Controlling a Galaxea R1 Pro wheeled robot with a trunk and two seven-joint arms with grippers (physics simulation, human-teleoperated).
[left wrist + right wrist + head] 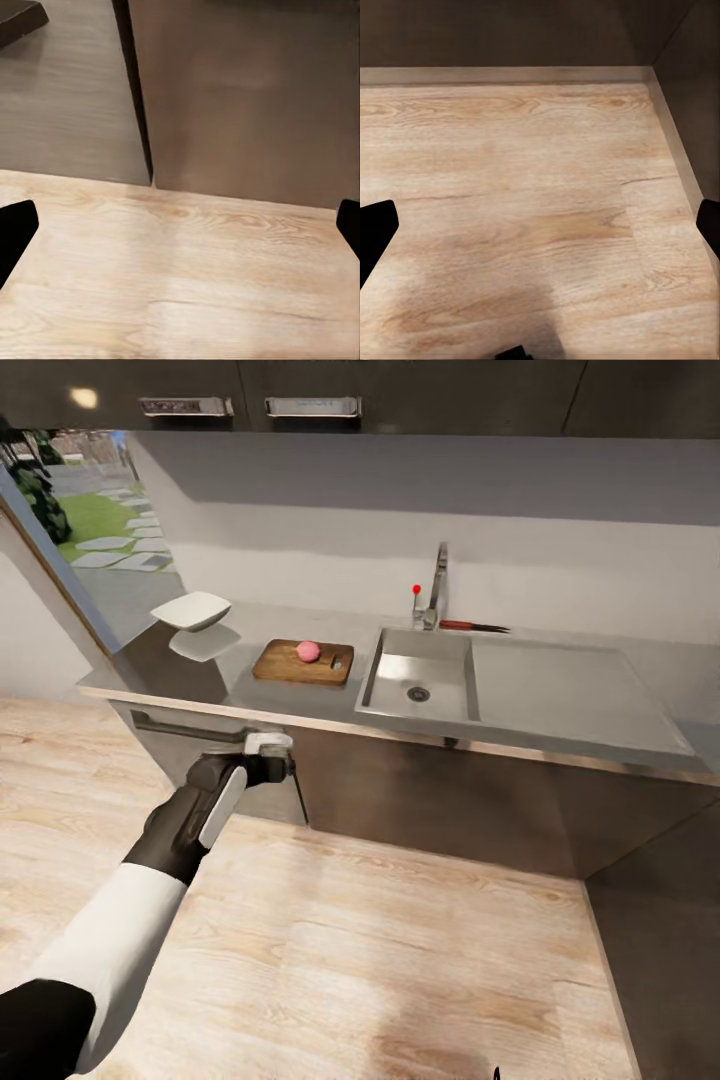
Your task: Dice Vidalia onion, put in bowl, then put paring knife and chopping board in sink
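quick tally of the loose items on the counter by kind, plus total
Vidalia onion: 1, lying on the board
chopping board: 1
paring knife: 1, behind the sink
bowl: 1, at the counter's left end
Total: 4

Evenly, softly lit, with daylight from the far-left window. Glossy countertop reflections; soft, slightly blurred renders.

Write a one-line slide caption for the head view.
Onion on chopping board; knife behind empty sink; left gripper low.
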